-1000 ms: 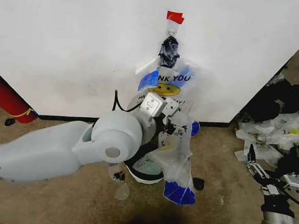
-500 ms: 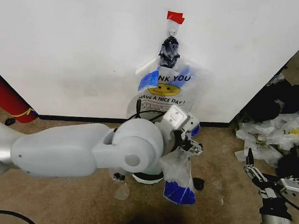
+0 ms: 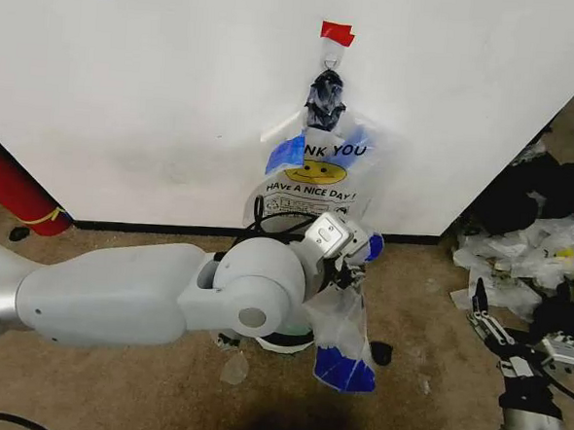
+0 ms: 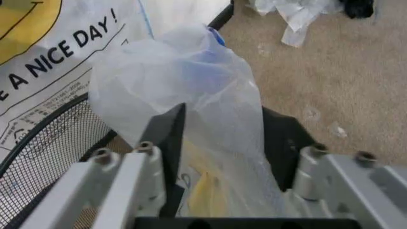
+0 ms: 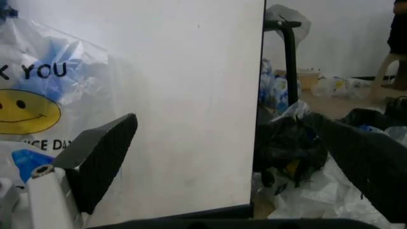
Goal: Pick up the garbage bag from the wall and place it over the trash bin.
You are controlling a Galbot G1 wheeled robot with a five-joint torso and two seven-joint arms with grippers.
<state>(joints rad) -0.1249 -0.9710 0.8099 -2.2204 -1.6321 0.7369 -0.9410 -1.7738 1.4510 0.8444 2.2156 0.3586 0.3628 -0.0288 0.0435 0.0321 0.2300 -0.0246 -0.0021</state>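
The garbage bag (image 3: 314, 173), with its yellow smiley and blue patches, hangs on the white wall (image 3: 148, 90). Its lower part trails down to a blue patch (image 3: 344, 370) near the floor. My left gripper (image 3: 354, 268) is low in front of the bag, closing on a bunched fold of it (image 4: 190, 81). In the left wrist view the gripper (image 4: 222, 112) has one dark finger (image 4: 167, 138) on each side of the plastic. The trash bin (image 3: 281, 343) stands under my left arm, mostly hidden, and its dark rim (image 4: 38, 129) shows beside the bag. My right gripper (image 3: 490, 325) waits open at the lower right, also seen in its own wrist view (image 5: 222, 119).
A red cylinder (image 3: 11, 188) leans at the left wall foot. Loose white bags and dark clutter (image 3: 533, 254) are heaped at the right. A black knotted wad (image 3: 325, 96) hangs under red tape (image 3: 336, 31). A small black piece (image 3: 381, 353) lies on the brown carpet.
My left gripper dropped from in front of the bag's print down and to the right, then came back slightly left. The printed lettering is now uncovered. The right gripper barely moved.
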